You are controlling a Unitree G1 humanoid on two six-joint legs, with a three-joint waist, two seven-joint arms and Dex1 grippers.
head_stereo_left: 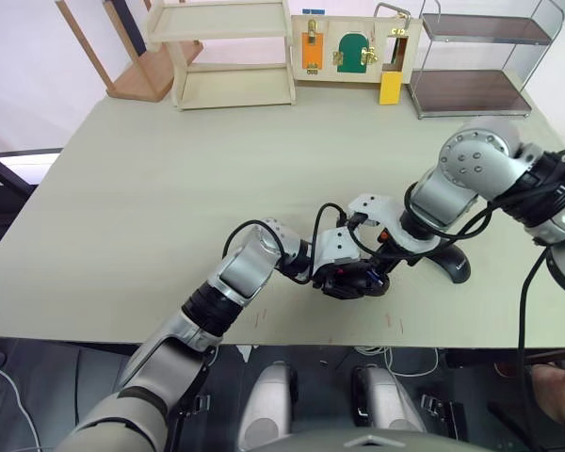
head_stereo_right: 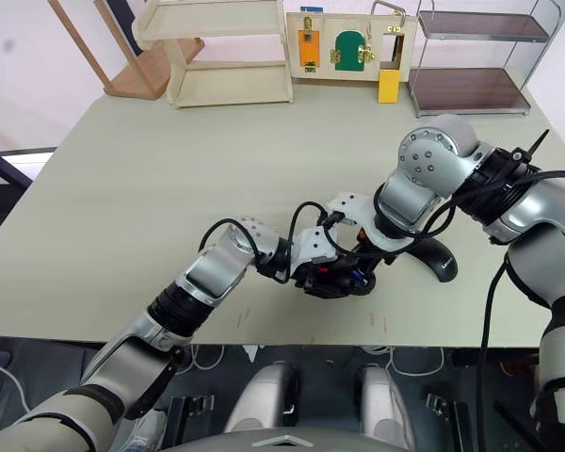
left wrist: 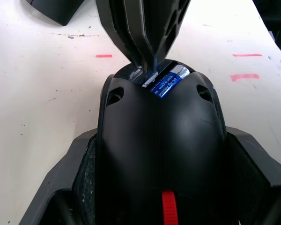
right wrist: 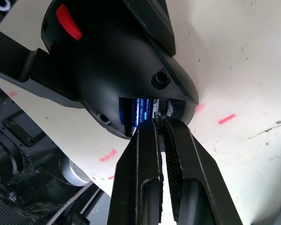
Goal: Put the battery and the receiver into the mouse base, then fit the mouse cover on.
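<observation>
Left pincer [left wrist: 161, 187] grips mouse base [left wrist: 159, 140] | battery [left wrist: 165, 83] seated, label unreadable

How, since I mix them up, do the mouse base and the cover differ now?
The base shows a red part and an open bay with the battery; the cover is plain black. The base is clamped in the left gripper; the cover lies free on the table. Both are black.

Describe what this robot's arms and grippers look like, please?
Both arms are silver-grey metal segments with black joints and loose black cables looping outside. The right arm has a rounded elbow housing dotted with small screws. White brackets sit at each wrist. The left gripper and right gripper each have two black fingers.
</observation>
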